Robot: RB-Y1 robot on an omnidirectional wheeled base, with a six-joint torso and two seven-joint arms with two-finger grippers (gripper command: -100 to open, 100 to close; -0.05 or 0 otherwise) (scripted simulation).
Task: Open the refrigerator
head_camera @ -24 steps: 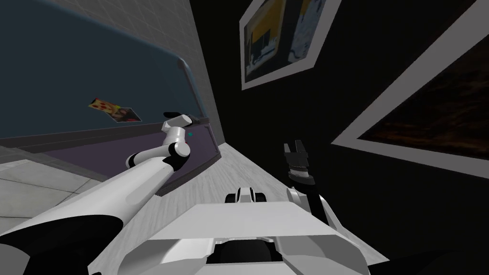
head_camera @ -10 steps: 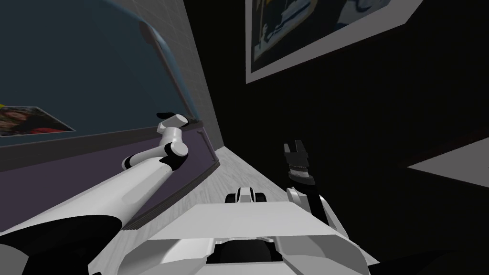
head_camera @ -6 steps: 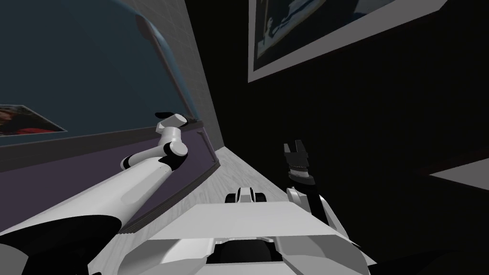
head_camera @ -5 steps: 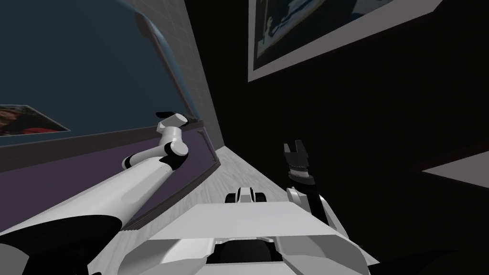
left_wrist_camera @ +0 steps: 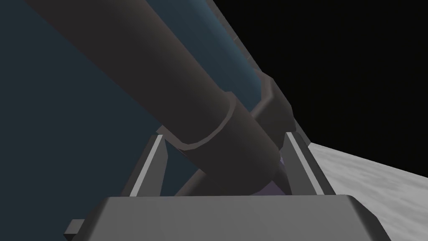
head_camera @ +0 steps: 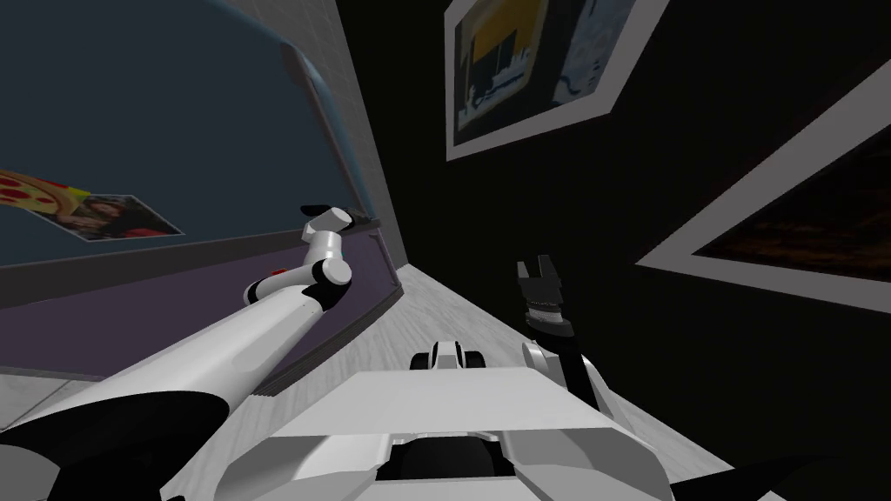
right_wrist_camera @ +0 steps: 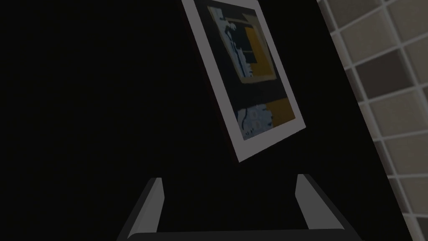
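Note:
The refrigerator's dark blue upper door [head_camera: 157, 130] takes up the left of the head view, with a purple lower front [head_camera: 174, 296] beneath it. A long dark handle [left_wrist_camera: 200, 113] runs along the door's edge. My left gripper [head_camera: 348, 217] reaches to the handle's lower end, near its bracket [left_wrist_camera: 273, 100]. In the left wrist view my left gripper [left_wrist_camera: 225, 136] has the bar between its fingers [left_wrist_camera: 150, 163], which stand wide open. My right gripper [head_camera: 539, 265] hangs open to the right of my chest, and in the right wrist view my right gripper [right_wrist_camera: 230, 179] holds nothing.
Photo magnets [head_camera: 96, 213] stick to the door. A tiled wall strip [head_camera: 348, 87] borders the refrigerator. Two framed pictures [head_camera: 531, 70] [head_camera: 783, 226] hang on the dark wall to the right. Pale floor [head_camera: 435, 313] runs between the refrigerator and that wall.
My head view has swung, so the magnets and picture frames slid across the picture. The left hand stays at the handle's end, shifted slightly right. The right arm has not moved.

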